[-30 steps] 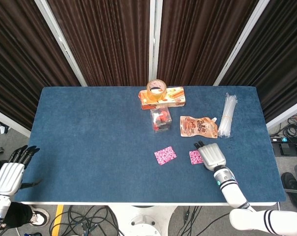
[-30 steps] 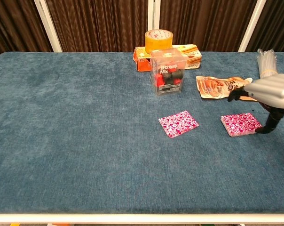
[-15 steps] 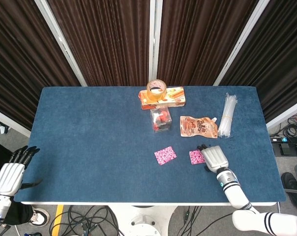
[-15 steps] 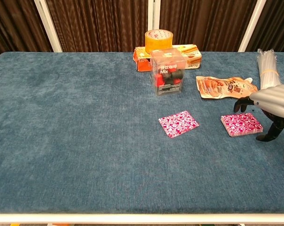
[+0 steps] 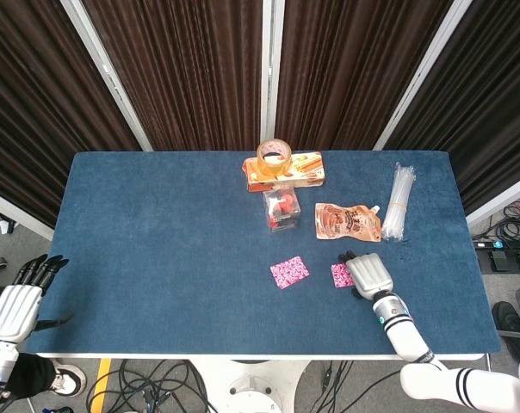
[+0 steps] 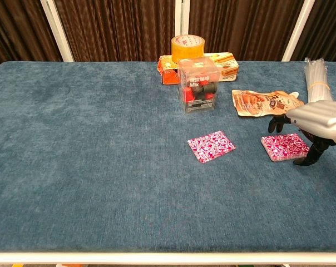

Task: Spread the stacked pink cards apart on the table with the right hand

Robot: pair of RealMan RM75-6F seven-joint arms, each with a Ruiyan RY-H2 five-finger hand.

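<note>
Right hand point(image 6: 312, 119) arched over the pink card stack point(image 6: 285, 147) near the table's point(image 5: 157, 241) front right part, dark fingertips point(image 6: 277, 124) down around it, firm hold not clear. Single pink card point(image 6: 211, 146) lying apart, toward the centre. Left hand point(image 5: 19, 301) off the front left corner, fingers straight, holding nothing.

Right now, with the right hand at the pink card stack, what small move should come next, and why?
Probably close the right hand's fingers and thumb around the stack of pink cards, to spread them apart. One single card already lies apart to the left, with bare table between them.
</note>
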